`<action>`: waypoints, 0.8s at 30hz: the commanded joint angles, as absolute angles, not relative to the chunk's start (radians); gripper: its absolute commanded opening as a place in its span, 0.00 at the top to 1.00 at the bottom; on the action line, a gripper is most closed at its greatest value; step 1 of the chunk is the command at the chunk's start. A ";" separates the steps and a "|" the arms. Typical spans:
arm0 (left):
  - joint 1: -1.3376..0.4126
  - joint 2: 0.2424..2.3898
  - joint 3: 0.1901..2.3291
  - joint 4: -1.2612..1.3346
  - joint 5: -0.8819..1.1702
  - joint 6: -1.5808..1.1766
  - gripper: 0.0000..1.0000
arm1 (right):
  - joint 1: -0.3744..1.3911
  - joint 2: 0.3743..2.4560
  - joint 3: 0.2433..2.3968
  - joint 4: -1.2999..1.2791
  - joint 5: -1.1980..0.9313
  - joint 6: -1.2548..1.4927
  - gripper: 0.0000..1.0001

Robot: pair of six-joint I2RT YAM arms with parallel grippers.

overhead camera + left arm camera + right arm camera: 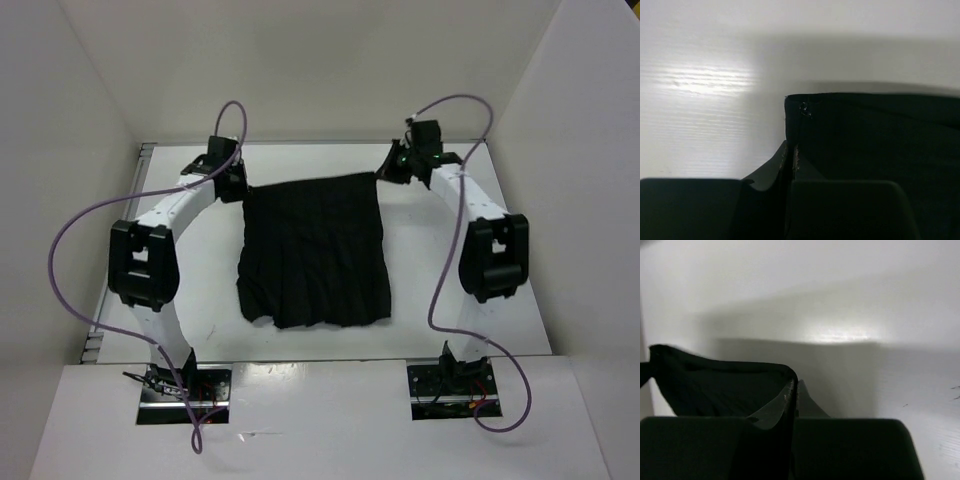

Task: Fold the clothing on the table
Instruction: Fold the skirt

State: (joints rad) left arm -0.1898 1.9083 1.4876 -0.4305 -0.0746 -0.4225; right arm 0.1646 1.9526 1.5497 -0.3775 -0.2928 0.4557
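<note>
Since the left claw (790, 152) was clamped shut on the far-left corner of the big plain black soft fabric garment (315, 250), and the right claw (794, 387) was pinched closed on the far-right corner the same way, I'd say this was the very start of the first fold. In both wrist views the cloth edge sat right in the pinch, no gap showing. Out from there, the top edge ran fairly straight between the two claws. The rest of the garment lay spread on the flat white rectangular desk (200, 300), jagged pleated hem nearest the arm bases (185, 385). Next move, my guess: lift both corners together and carry them toward that hem, level so nothing skews or slips out.
</note>
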 commanded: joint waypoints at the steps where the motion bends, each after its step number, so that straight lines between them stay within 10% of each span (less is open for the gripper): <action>1: -0.130 1.770 1.529 -0.397 -0.038 -0.423 0.99 | 0.092 1.783 1.609 -0.432 -0.144 0.422 1.00; 24: -0.121 1.536 1.327 -0.426 0.339 -0.384 0.99 | 0.173 1.444 1.445 -0.584 -0.100 0.356 1.00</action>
State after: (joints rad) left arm -0.1413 1.6619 1.3411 -0.4068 0.2413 -0.4366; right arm 0.1570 1.5692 1.4582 -0.5396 -0.1593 0.4011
